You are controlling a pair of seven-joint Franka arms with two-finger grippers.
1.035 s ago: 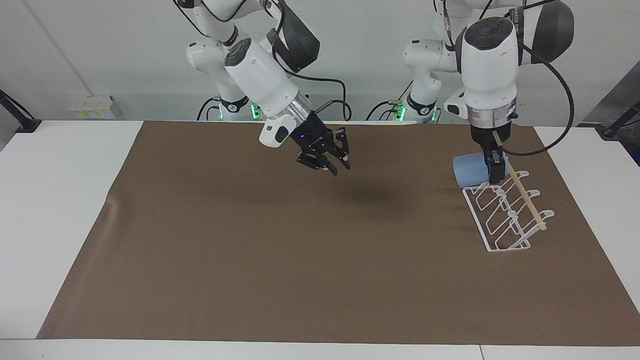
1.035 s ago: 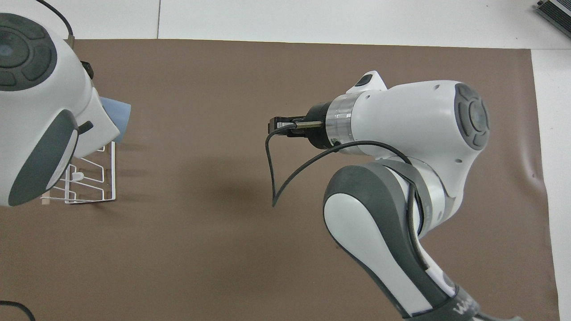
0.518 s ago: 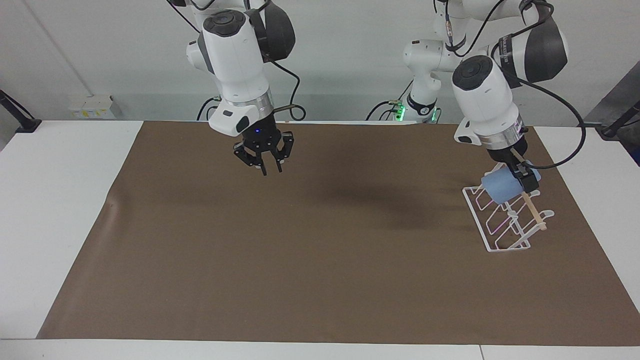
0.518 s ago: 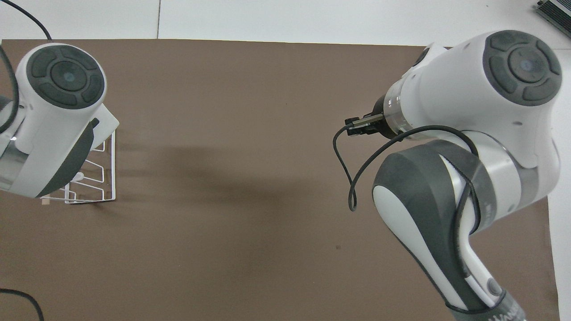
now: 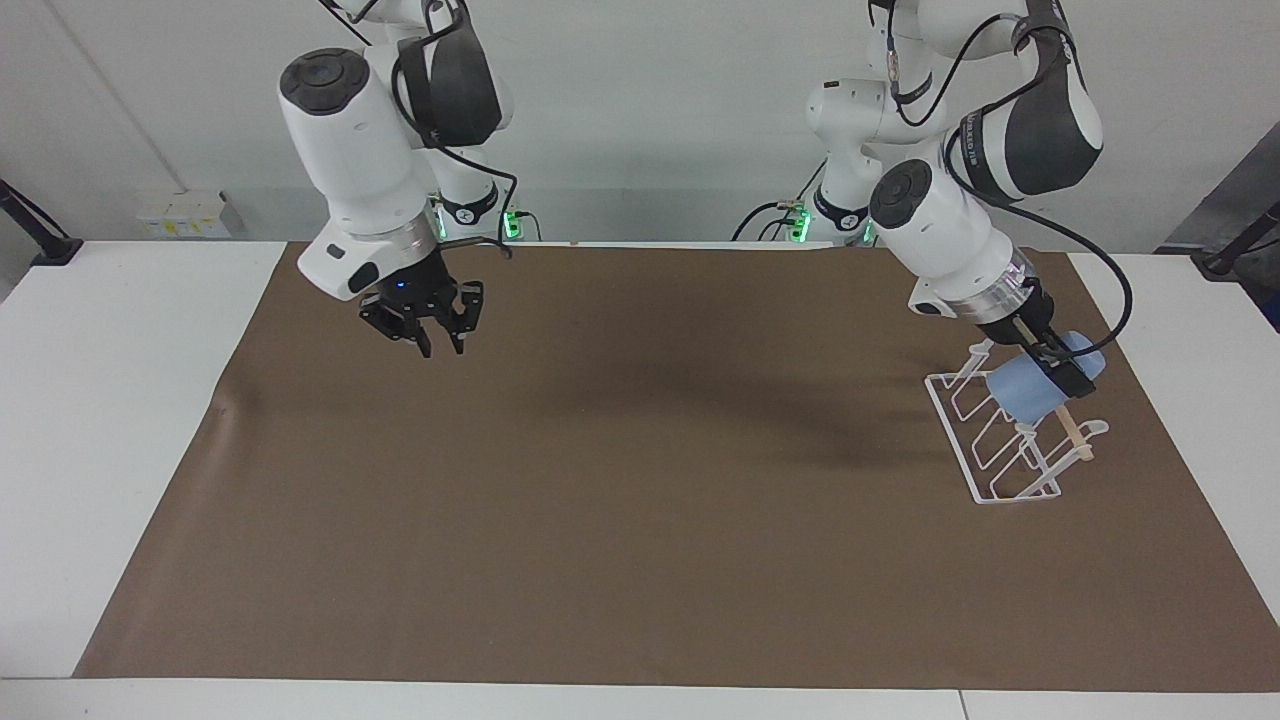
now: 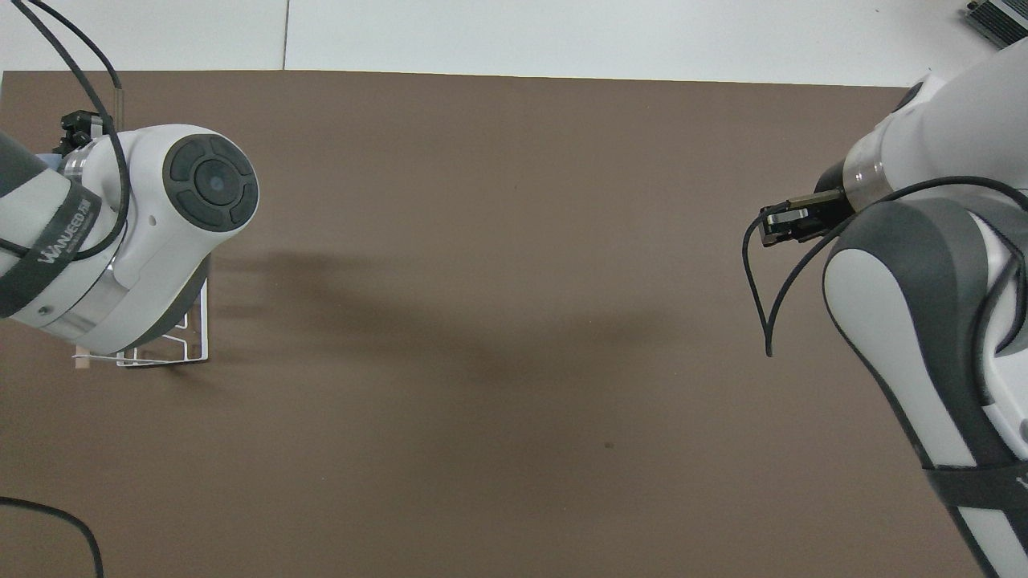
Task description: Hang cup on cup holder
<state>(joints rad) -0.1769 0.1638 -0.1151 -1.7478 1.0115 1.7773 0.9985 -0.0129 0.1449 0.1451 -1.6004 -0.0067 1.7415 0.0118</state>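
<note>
Tilting down over the cup holder [image 5: 1010,440], the left gripper [image 5: 1058,368] has carried the cup [image 5: 1022,392] from just beside the rack's robot-side end to its slanted prongs, turning it from lying sideways to mouth-down along the slope. That puts the task at its closing step: the cup is at the prongs near the wooden rod, though whether it rests on the wire cannot be told. The left jaws stay clamped on the cup's upper end. The cup is a small, light blue, matte tumbler, tapered, without a handle. Meanwhile the right gripper [image 5: 432,322] has swung away toward its own end of the table [image 5: 130,400] and hangs over the brown mat [image 5: 600,520], holding nothing; its jaws are partly open.
</note>
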